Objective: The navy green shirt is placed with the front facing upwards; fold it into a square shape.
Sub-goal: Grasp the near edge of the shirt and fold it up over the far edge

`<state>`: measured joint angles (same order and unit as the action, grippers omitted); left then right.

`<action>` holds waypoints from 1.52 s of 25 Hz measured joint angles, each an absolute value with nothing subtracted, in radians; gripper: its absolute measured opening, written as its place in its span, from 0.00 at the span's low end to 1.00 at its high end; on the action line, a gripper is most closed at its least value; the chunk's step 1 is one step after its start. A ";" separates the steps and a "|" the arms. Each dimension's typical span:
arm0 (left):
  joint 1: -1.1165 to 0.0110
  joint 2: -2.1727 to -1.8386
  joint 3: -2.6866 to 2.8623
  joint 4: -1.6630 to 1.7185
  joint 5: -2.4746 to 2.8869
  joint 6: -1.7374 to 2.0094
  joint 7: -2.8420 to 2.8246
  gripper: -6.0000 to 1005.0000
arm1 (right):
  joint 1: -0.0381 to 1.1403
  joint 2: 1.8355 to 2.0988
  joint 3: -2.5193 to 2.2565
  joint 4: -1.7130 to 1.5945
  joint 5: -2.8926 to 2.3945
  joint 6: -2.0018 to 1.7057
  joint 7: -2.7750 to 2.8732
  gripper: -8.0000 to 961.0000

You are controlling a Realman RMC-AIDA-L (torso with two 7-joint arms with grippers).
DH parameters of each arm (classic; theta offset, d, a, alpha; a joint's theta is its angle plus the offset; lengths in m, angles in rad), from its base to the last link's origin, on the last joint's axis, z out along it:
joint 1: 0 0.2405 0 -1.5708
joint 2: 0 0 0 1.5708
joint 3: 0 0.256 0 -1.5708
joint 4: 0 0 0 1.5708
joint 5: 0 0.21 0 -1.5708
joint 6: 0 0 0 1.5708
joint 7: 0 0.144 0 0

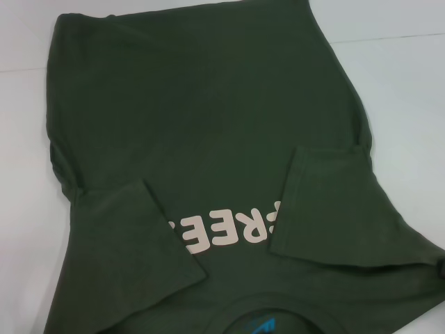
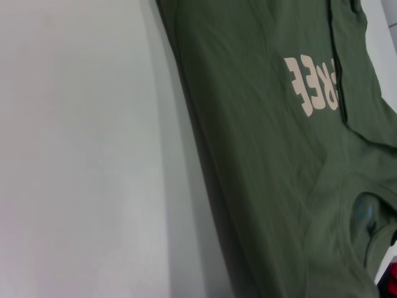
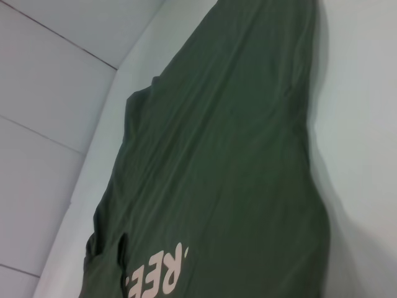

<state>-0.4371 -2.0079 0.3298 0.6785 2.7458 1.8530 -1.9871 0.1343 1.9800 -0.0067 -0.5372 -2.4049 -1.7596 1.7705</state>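
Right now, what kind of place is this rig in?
Probably a lab-style garment-folding station: only a plain white table holding the navy green shirt, both sleeves folded inward. No arms in view.

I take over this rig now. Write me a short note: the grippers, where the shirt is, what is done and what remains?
Grippers: neither the left nor the right one shows in any view.
Shirt: the navy green shirt lies front up on the white table, collar toward the robot, hem at the far side.
Done: both sleeves are folded inward over the chest; the left sleeve and the right sleeve each cover an end of the lettering.
Left: the body remains long, so it looks like the lengthwise folds into a square are still to do.
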 joint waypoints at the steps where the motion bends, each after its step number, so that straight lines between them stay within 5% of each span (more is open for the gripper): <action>1: -0.437 -2.008 0.330 0.678 2.748 1.853 -1.987 0.03 | 0.132 1.980 -0.003 -0.539 -2.406 -1.758 1.771 0.09; 24: -0.484 -2.004 0.328 0.644 2.644 1.923 -1.953 0.03 | 0.198 1.980 -0.008 -0.541 -2.407 -1.820 1.758 0.08; 38: -0.540 -1.970 0.289 0.637 2.528 1.949 -1.960 0.03 | 0.309 1.937 -0.001 -0.543 -2.404 -1.808 1.827 0.09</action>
